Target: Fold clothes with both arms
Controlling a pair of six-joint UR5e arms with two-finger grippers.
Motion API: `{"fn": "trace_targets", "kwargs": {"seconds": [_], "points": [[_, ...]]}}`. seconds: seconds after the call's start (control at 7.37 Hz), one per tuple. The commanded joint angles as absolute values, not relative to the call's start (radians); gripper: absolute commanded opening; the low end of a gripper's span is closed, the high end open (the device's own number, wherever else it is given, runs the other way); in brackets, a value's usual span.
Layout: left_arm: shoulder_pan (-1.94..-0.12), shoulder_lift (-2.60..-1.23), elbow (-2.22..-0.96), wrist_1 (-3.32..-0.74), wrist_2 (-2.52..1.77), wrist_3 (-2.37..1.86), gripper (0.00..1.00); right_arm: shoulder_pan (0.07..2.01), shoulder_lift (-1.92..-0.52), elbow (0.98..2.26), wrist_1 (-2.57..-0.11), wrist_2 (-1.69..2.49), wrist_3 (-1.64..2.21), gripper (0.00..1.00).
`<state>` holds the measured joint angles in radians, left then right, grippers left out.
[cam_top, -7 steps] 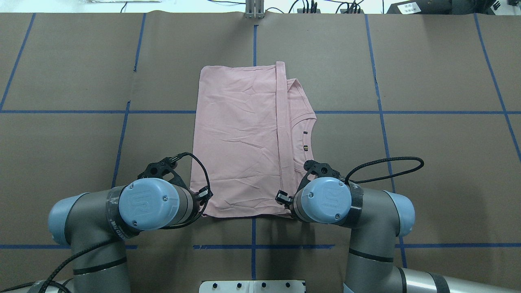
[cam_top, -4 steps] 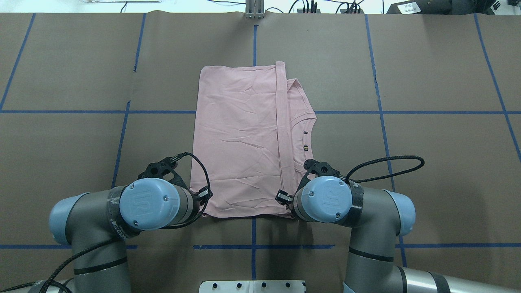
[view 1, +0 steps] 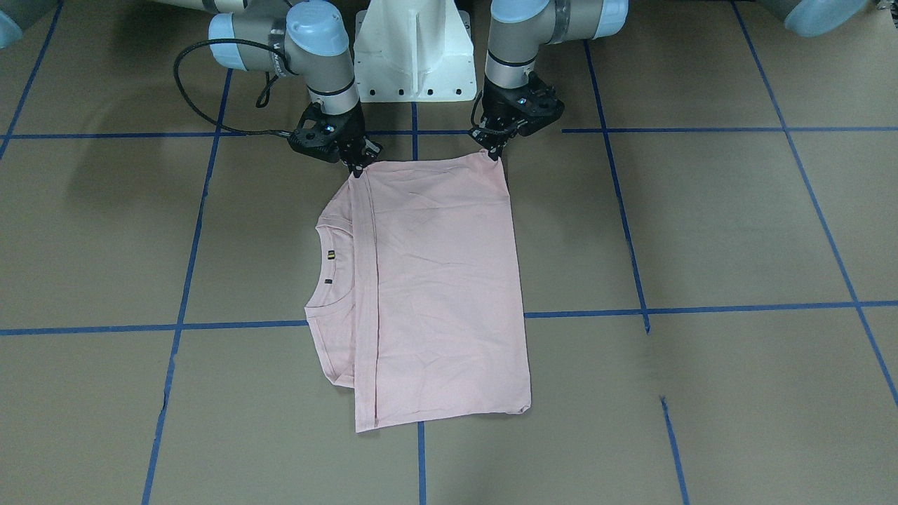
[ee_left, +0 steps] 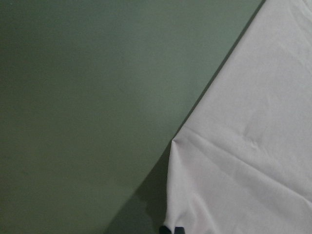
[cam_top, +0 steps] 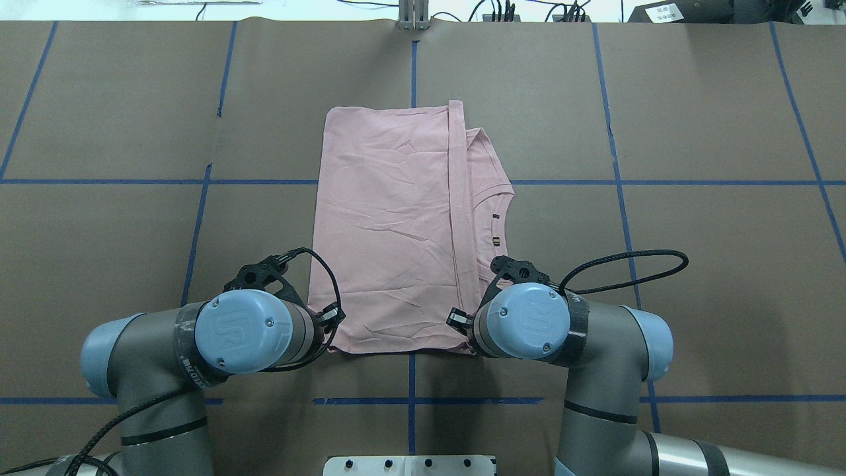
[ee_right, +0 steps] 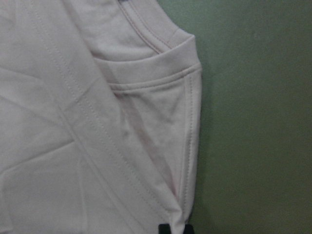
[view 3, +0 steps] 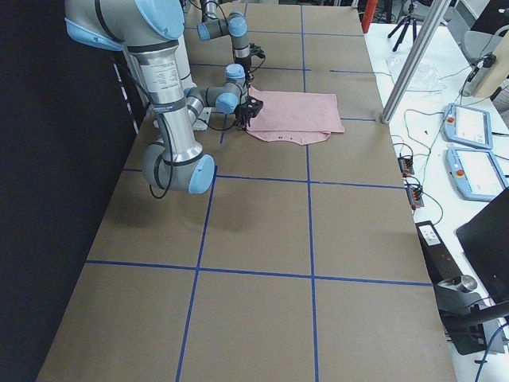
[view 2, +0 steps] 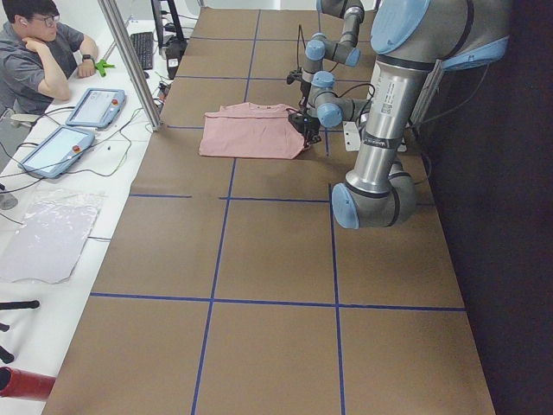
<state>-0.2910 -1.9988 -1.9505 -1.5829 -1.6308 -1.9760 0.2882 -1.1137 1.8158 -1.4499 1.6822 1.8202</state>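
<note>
The pale pink T-shirt (cam_top: pixel 390 225) lies flat on the brown table, folded into a tall rectangle, plain side up. Its ribbed collar (view 1: pixel 324 263) sticks out from under the fold on my right side. My left gripper (view 1: pixel 493 152) is shut on the shirt's near left corner, and the left wrist view shows the cloth (ee_left: pixel 243 146) drawn into a small peak at the fingertips. At the near right corner my right gripper (view 1: pixel 356 168) is shut on the hem. In the overhead view both wrists hide the fingers.
The white pedestal base (view 1: pixel 412 49) stands just behind both grippers. A black cable (cam_top: pixel 628 264) loops out from the right wrist. Blue tape lines (cam_top: pixel 413 73) cross the table. A seated person (view 2: pixel 34 52), tablets (view 2: pixel 95 105) and a metal post (view 2: pixel 130 60) are past the far edge.
The right wrist has shifted a little forward and toward the shirt. The left arm and the shirt look almost unchanged.
</note>
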Motion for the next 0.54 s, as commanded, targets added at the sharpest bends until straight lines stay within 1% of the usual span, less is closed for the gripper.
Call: {"fn": "trace_targets", "kwargs": {"seconds": [0.0, 0.41], "points": [[-0.291, -1.999, -1.950, -1.585, -1.629, -1.976, 0.00, 0.288, -1.108, 1.816, -1.453, 1.683, 1.819, 0.00], [-0.291, -1.987, -1.966, -1.577, -1.635, -1.912, 0.00, 0.293, -1.121, 1.860, -1.453, 1.686, 1.821, 0.00]]}}
